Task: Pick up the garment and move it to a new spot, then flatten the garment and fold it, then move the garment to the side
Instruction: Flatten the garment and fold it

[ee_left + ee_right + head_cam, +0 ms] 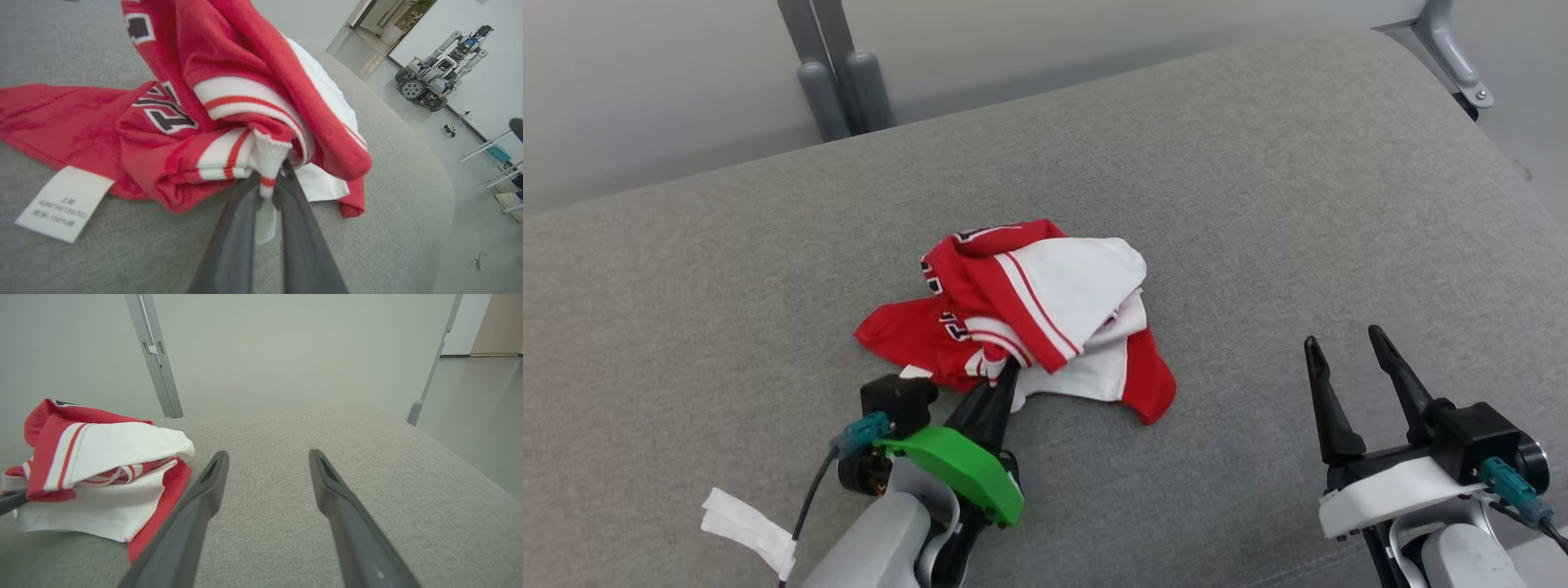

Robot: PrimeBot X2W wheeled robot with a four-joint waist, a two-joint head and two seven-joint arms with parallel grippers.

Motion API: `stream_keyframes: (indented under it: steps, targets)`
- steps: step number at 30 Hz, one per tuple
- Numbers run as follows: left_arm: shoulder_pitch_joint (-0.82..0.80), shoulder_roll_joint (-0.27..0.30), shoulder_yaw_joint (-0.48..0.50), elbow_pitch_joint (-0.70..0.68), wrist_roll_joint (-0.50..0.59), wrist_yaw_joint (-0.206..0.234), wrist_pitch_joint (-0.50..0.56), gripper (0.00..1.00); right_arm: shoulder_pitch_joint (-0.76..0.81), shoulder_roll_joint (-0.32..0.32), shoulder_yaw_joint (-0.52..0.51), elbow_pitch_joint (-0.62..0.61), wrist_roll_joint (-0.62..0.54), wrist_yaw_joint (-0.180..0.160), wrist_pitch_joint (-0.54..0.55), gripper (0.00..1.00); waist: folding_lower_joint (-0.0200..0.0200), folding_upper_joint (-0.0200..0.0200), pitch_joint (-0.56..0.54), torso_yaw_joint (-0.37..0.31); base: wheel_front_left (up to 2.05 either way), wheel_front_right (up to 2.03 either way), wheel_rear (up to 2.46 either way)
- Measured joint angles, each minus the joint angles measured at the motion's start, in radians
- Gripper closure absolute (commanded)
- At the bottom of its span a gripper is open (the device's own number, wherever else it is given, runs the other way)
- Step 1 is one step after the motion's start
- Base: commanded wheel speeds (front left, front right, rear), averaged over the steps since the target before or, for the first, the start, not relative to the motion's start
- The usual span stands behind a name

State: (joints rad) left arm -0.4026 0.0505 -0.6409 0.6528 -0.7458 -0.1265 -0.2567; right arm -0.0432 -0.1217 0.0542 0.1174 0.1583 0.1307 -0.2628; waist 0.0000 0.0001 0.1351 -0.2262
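Fingers (235,228) of left gripper (1009,371): pinched shut on the white ribbed hem of a crumpled red-and-white knit garment (1029,310) heaped mid-way on the grey fabric-topped desk (1258,204). Right gripper (1343,337): spread wide, empty, at desk's near right. Step: first pick-up; next calls for lifting clear.

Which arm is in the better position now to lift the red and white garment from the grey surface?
The left. The left gripper is shut on a striped edge of the garment. The right gripper stands open over the bare grey surface, apart from the cloth.
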Motion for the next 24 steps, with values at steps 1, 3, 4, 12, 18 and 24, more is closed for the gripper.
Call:
stream_keyframes:
  steps: [1, 3, 4, 12, 18, 24]
  targets:
    - [0.000, 0.007, 0.010, -0.029, 0.000, 0.001, 0.000, 1.00, 0.003, -0.001, -0.002, 0.000, 0.000, 0.000, 0.000, 0.00, 0.0000, 0.0000, -0.004, 0.006, 0.00, 0.00, 0.00]
    - [0.003, 0.028, 0.035, -0.113, 0.001, 0.010, -0.002, 1.00, 0.011, -0.001, -0.002, 0.000, 0.000, 0.000, 0.000, 0.00, 0.0000, 0.0000, -0.013, 0.021, 0.00, 0.00, 0.00]
    - [0.005, 0.044, 0.049, -0.157, 0.001, 0.018, -0.002, 1.00, 0.014, -0.001, 0.000, 0.001, 0.001, 0.000, 0.000, 0.00, 0.0000, 0.0000, -0.018, 0.030, 0.00, 0.00, 0.00]
    - [0.028, 0.167, 0.099, -0.493, -0.013, 0.098, 0.116, 1.00, 0.019, 0.005, 0.016, 0.010, 0.006, 0.000, 0.000, 0.00, 0.0000, 0.0000, -0.063, 0.081, 0.00, 0.00, 0.00]
    - [0.028, 0.258, 0.127, -0.716, -0.076, 0.151, 0.300, 1.00, 0.027, 0.008, 0.026, 0.016, 0.006, 0.000, 0.000, 0.00, 0.0000, 0.0000, -0.096, 0.103, 0.00, 0.00, 0.00]
    - [0.013, 0.323, 0.134, -0.851, -0.123, 0.184, 0.453, 1.00, 0.026, 0.011, 0.035, 0.017, 0.014, 0.000, 0.000, 0.00, 0.0000, -0.0001, -0.098, 0.097, 0.00, 0.00, 0.00]
